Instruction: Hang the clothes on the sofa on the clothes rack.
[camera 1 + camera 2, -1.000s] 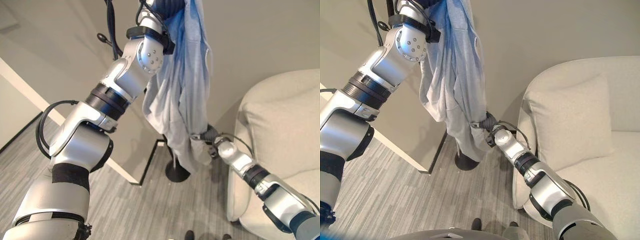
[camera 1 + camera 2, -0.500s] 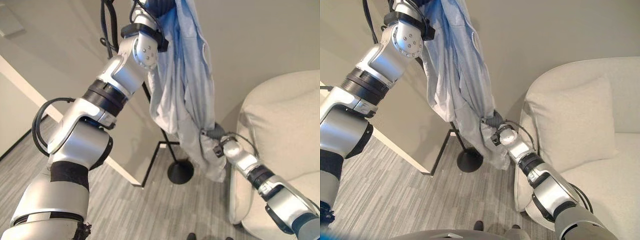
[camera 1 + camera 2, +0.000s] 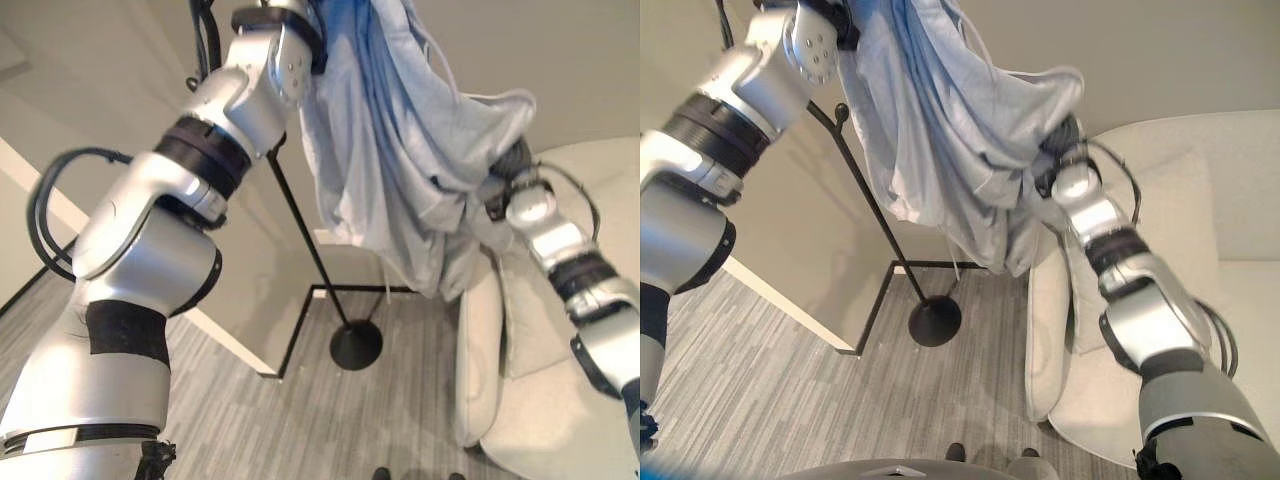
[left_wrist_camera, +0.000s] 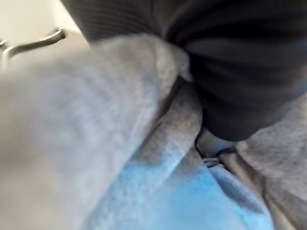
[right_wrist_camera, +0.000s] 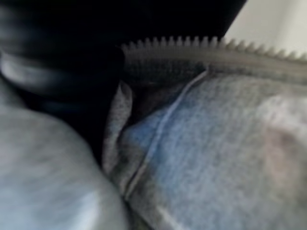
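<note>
Left eye view: our right hand (image 3: pixel 515 165) grips the blue garment (image 3: pixel 400 170) beside the rack (image 3: pixel 310 250); left fingers out of view above, closed on the cloth.

— That garment (image 3: pixel 400 170), is it cotton? Looks like soft, matt, pale blue-grey cloth, creased all over, with a ridged zip edge.

— Seems so. The rack (image 3: pixel 312 260) is thin black metal with a slight sheen, and its round base is the same.

— And the sofa (image 3: pixel 1200 240)?

— Cream fabric, matt, a little nubbly. The floor (image 3: pixel 250 420) looks like grey streaked carpet, and the wall (image 3: pixel 1200 50) is smooth and matt.
</note>
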`<state>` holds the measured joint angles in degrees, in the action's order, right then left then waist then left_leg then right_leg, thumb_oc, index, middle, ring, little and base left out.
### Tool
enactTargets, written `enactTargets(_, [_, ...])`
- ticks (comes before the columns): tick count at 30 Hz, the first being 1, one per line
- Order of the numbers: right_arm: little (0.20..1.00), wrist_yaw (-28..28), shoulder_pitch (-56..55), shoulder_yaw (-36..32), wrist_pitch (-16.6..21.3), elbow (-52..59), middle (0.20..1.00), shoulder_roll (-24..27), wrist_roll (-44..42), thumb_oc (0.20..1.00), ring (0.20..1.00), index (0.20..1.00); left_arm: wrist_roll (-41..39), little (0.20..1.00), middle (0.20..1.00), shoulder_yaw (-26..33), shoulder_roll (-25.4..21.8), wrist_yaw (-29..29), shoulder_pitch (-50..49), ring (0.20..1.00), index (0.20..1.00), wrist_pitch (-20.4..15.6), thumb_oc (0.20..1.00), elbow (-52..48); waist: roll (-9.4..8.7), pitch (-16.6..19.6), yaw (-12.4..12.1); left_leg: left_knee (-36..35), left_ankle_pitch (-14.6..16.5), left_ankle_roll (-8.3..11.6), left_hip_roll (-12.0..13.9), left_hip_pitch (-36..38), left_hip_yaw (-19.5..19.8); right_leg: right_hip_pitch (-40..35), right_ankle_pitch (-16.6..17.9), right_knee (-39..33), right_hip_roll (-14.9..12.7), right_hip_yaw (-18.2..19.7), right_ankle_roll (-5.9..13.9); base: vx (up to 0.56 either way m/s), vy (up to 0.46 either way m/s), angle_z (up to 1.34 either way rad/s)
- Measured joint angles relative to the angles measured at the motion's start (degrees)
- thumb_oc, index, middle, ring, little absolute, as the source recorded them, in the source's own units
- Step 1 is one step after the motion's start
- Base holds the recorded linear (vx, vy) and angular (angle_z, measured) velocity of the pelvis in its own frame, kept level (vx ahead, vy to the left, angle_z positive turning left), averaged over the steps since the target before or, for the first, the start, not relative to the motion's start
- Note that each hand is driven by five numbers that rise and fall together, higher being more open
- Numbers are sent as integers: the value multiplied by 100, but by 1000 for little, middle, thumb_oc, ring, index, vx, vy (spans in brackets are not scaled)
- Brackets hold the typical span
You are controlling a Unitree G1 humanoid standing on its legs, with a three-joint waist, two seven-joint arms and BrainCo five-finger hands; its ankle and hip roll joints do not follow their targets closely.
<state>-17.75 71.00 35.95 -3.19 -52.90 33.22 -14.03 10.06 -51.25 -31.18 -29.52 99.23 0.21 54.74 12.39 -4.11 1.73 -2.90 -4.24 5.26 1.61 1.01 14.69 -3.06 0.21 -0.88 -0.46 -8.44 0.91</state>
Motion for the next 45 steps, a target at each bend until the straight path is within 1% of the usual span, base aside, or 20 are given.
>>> enactTargets(2, [200, 13, 375, 132, 19, -207, 200, -27, -7, 200, 200, 200, -23, 200, 200, -16, -78, -8, 169, 200, 200, -7, 200, 1, -56, 25, -41, 9, 2, 2, 2, 2, -11, 2, -5, -3, 2, 32, 6, 32, 2, -6])
enactTargets(4, [200, 43, 448, 182, 19, -283, 200, -43, -10, 200, 200, 200, -30, 200, 200, -34, -110, -18, 235, 200, 200, -10, 200, -42, -202, 102, -82, 6, 2, 3, 16, 1, -9, 2, -25, -8, 20, 39, -1, 19, -2, -2])
enactTargets(6, [200, 105, 632, 332, -3, -611, 200, -94, -74, 200, 200, 200, -28, 200, 200, -199, -164, -11, 245, 200, 200, -8, 200, -1, -282, 143, -87, 2, 3, 3, 20, -17, -3, 23, -23, -11, 28, 38, -6, 15, -6, 0])
enactTargets(11, [200, 188, 1035, 640, -11, -1122, 200, -131, -238, 200, 200, 200, -61, 200, 200, -516, -461, 22, 353, 200, 200, -18, 200, 208, -313, 184, -207, 8, 3, 3, 39, -230, 22, 230, 22, 13, 49, 5, -17, 5, -1, 2])
enactTargets(13, [200, 191, 1058, 702, -7, -1115, 200, -170, -268, 200, 200, 200, -99, 200, 200, -545, -634, 43, 416, 200, 200, -12, 200, 235, -353, 200, -270, 12, 2, 2, 50, -295, 39, 288, 25, 27, 55, -32, -20, 24, 7, 7])
enactTargets(14, [200, 207, 1062, 790, -6, -1127, 200, -211, -309, 200, 200, 200, -97, 200, 200, -694, -798, 49, 442, 200, 200, -30, 200, 225, -364, 205, -324, 12, 2, 2, 52, -295, 41, 288, 24, 27, 56, -32, -20, 0, 0, 0])
enactTargets(18, [200, 266, 1094, 873, 11, -1407, 200, -334, -499, 200, 200, 200, -100, 200, 200, -752, -1028, 61, 475, 200, 200, -41, 200, 270, -393, 218, -459, 12, 2, 3, 45, -336, 157, 293, 6, 32, 55, -115, -16, 26, 2, 11])
enactTargets(21, [200, 352, 1179, 864, 11, -1805, 200, -375, -634, 200, 200, 200, -173, 200, 200, -799, -1096, 67, 499, 200, 200, -86, 200, 435, -483, 261, -635, 34, 1, 4, 23, -413, 187, 357, -1, 48, 50, -171, -27, 30, -1, 10])
enactTargets(26, [200, 399, 1475, 901, 11, -2010, 200, -323, -674, 200, 200, 200, -310, 200, 200, -821, -1175, 102, 494, 200, 200, -100, 200, 650, -595, 292, -779, 54, 0, 3, -2, -503, 365, 382, -51, 111, 25, -350, -49, 31, -1, 19])
enactTargets(31, [200, 410, 1619, 917, 14, -2193, 200, -288, -671, 200, 200, 200, -312, 200, 200, -810, -1170, 121, 412, 200, 200, -100, 200, 689, -815, 384, -870, 56, 2, 9, -11, -570, 556, 384, -110, 108, 47, -516, -62, 43, -17, 19])
enactTargets(35, [200, 412, 1761, 948, 15, -2238, 200, -299, -671, 200, 200, 200, -321, 200, 200, -808, -1180, 137, 332, 200, 200, -95, 200, 816, -925, 351, -1062, 152, 19, 34, -27, -610, 629, 434, -218, 207, 46, -515, -27, -2, -9, 2])
enactTargets(36, [200, 412, 1821, 948, 18, -2253, 200, -293, -671, 200, 200, 200, -322, 200, 200, -808, -1172, 147, 321, 200, 200, -96, 200, 885, -970, 353, -1126, 297, 48, 73, -64, -735, 641, 591, -316, 417, -11, -498, -38, 43, 63, -2])
enactTargets(38, [200, 414, 1863, 940, 25, -2294, 200, -265, -671, 200, 200, 200, -331, 200, 200, -791, -1175, 168, 283, 200, 200, -97, 200, 912, -993, 350, -1160, 328, 63, 92, -101, -802, 652, 671, -364, 530, -23, -530, -40, 88, 77, 19])
enactTargets(39, [200, 402, 1885, 935, 32, -2454, 200, -52, -668, 200, 200, 200, -503, 200, 200, -697, -1077, 232, 30, 200, 200, -117, 200, 865, -1015, 350, -1231, 329, 86, 122, -155, -890, 792, 886, -578, 933, -125, -695, -40, 97, 39, 34])
enactTargets(40, [200, 392, 1908, 934, 58, -2478, 200, -16, -669, 200, 200, 200, -514, 200, 200, -696, -1090, 251, -35, 200, 200, -128, 200, 873, -1080, 319, -1339, 598, 121, 279, -246, -1071, 780, 1007, -693, 1079, -185, -612, -119, 71, 11, 38])
enactTargets(41, [200, 365, 1937, 911, 85, -2509, 200, 74, -671, 200, 200, 200, -525, 200, 200, -702, -1080, 269, -44, 200, 200, -149, 200, 837, -1240, 207, -1365, 1291, 331, 596, -561, -1598, 783, 1146, -707, 1116, -260, -419, -159, 134, 72, 0])
enactTargets(42, [200, 338, 1952, 845, 90, -2530, 200, 155, -670, 200, 200, 200, -529, 200, 200, -706, -1084, 285, -34, 200, 200, -165, 200, 791, -1374, 75, -1500, 1217, 436, 727, -909, -1902, 805, 1203, -653, 1070, -350, -137, -221, 232, 148, 2])
enactTargets(43, [200, 335, 1955, 696, 80, -2517, 200, 199, -671, 200, 200, 200, -531, 200, 200, -704, -1067, 307, -34, 200, 200, -168, 200, 791, -1394, 5, -1527, 877, 295, 531, -1049, -1969, 828, 1177, -607, 980, -344, -27, -197, 321, 190, -42])
enactTargets(44, [200, 361, 1922, 557, 67, -2477, 200, 165, -671, 200, 200, 200, -530, 200, 200, -670, -1218, 359, -58, 200, 200, -220, 200, 667, -1298, 32, -1663, 628, 116, 266, -1028, -2029, 877, 1073, -503, 803, -170, 177, -89, 304, 185, -70])
enactTargets(45, [200, 370, 1918, 476, 52, -2475, 200, 114, -673, 200, 200, 200, -531, 200, 200, -621, -1295, 352, -54, 200, 200, -221, 200, 611, -1263, 47, -1742, 607, 158, 279, -942, -1950, 878, 1006, -502, 774, -79, 219, -93, 295, 162, -104])
